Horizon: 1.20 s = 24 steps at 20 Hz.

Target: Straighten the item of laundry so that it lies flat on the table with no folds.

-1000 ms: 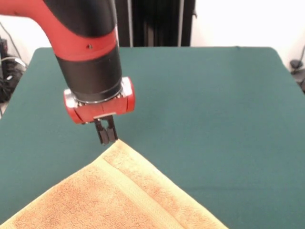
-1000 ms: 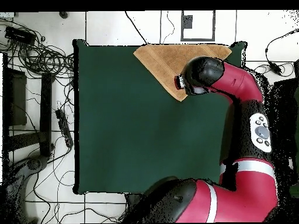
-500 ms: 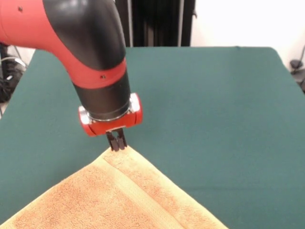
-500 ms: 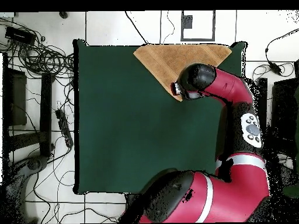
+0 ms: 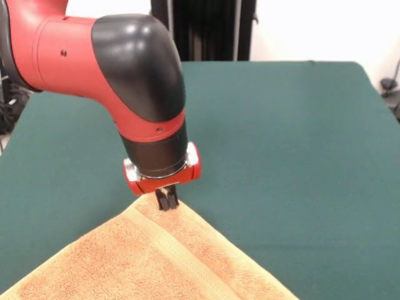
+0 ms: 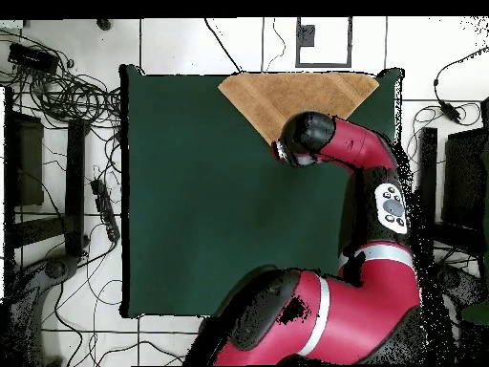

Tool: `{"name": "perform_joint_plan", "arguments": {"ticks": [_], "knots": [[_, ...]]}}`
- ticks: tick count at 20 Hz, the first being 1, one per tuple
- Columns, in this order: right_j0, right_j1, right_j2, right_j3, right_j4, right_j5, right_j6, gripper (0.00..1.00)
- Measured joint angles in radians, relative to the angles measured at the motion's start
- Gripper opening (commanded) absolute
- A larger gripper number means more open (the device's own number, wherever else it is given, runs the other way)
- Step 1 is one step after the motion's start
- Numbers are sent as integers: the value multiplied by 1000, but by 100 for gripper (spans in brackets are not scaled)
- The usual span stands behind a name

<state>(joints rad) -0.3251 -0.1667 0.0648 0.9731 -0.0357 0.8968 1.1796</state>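
Observation:
The item of laundry (image 5: 156, 256) is an orange-tan towel lying at the near edge of the table (image 5: 281, 137), with one corner pointing toward the middle. A paler band runs across it behind that corner. Its lower part runs out of the front view. My gripper (image 5: 167, 201) points straight down with its narrow black fingers shut on the tip of that corner. In the overhead view the towel (image 6: 287, 96) shows as a triangle at the table's top edge, and the arm's wrist (image 6: 304, 140) hides the corner and the fingers.
The red and black arm (image 6: 368, 182) crosses the right side of the table (image 6: 191, 210). Cables and stands (image 6: 67, 105) lie on the floor to the left of the table. A black post (image 5: 203, 28) stands behind the far edge.
The gripper has moved toward the middle of the table and a little lower, staying at the corner tip. The towel has not visibly changed.

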Motion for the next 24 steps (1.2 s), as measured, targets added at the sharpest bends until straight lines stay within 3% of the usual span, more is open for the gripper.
{"name": "perform_joint_plan", "arguments": {"ticks": [12, 16, 21, 24], "knots": [[74, 33, -85, -71, -5, 9, 0, 0], [104, 67, -124, -140, -6, 76, 0, 0], [128, 136, -157, -275, -7, 280, 0, 0], [141, 220, -175, -408, -7, 579, 0, 0]]}}
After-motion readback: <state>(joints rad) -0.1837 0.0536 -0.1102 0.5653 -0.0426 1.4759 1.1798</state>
